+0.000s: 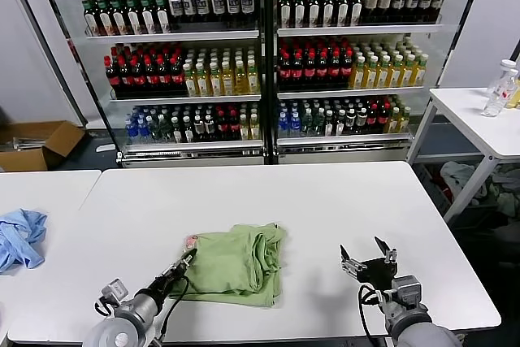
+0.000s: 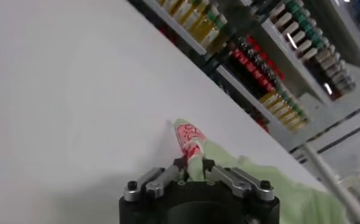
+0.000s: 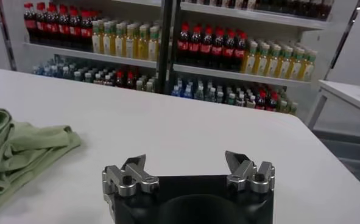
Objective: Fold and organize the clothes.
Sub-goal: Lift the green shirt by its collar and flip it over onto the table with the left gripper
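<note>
**Green polo lying folded on the desk, left gripper pinching its printed corner**

Behind the white desk (image 1: 341, 201), a glass-fronted drinks cooler (image 1: 264, 54) is standing with three shelves showing on each side, all packed with upright bottles: dark bottles with white labels on top, red-capped and yellow bottles in the middle, blue, green and red ones at the bottom. No label is legible. An open cardboard box (image 1: 36, 144) is sitting on the floor to the left; what it holds cannot be made out.

The light green polo shirt (image 1: 240, 262) is lying near the front of the desk, a little left of centre, folded into a rough rectangle with soft bunched ridges along its right side. At its far left corner a small pink-and-white printed patch (image 2: 189, 135) is showing.

The left gripper (image 2: 194, 167) is reaching in from the front left, its fingers (image 2: 167, 176) clenching a raised fold of the shirt just below the print. The right gripper (image 1: 368, 256) is hovering over bare desk to the right of the shirt, apart from it, its fingers (image 3: 134, 170) spread and grasping nothing.

A light blue garment (image 1: 20, 237) is lying crumpled on a neighbouring desk (image 1: 41, 193) at the left. On a side table (image 1: 479, 119) at the far right, a clear bottle (image 1: 500, 87) is standing.
</note>
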Controlling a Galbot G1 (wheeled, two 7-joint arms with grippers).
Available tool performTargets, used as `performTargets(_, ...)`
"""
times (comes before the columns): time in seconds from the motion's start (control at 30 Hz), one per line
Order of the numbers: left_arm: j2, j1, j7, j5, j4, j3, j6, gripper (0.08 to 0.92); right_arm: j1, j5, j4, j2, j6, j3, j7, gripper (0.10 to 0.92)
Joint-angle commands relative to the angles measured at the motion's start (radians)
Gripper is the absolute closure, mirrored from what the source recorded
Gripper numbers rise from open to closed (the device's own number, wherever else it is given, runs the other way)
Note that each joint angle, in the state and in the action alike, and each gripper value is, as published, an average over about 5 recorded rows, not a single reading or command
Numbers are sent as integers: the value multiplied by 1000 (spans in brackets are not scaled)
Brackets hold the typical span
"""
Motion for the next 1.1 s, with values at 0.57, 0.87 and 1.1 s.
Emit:
performTargets(0.57,332,34,-93,-8,-319,-549,5,887,65,47,-6,-28,13,-13,-3,203)
performTargets(0.87,65,-78,-108,807,-290,236,-15,887,39,15,15,-20,28,-13,-7,203)
performTargets(1.1,-109,-228,-158,1086,-61,517,4,887,31,-6,37,-22,37,11,-13,203)
